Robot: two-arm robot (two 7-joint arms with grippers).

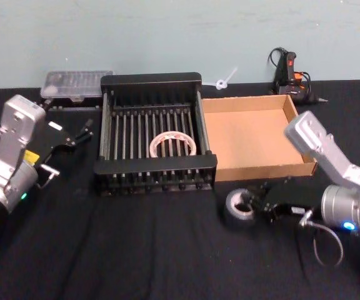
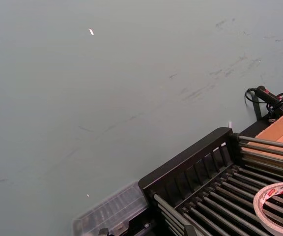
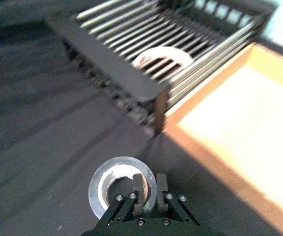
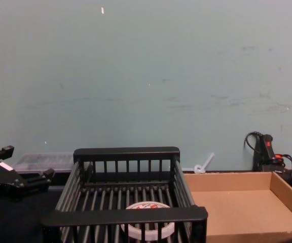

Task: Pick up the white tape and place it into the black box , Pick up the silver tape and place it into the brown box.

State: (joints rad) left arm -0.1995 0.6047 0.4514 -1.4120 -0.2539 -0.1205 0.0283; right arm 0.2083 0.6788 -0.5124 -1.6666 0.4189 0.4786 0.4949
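just above black desk, before tan cardboard tray: right gripper fingers pinch small grey-silver tape roll wall, lifting it. whitish tape ring already inside black slatted crate. left gripper parked aside, fingers apart.

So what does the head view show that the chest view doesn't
Head view alone: the silver tape held just above the black table in front of the brown box, with the right tool shut on its wall, one finger inside the hole.

Chest view alone: a side-on look through the black box's barred walls, and more of the wall behind.

Both share: the white tape lying flat in the black box, the brown box beside it, the glue gun behind, and the left tool, held off to the black box's left.
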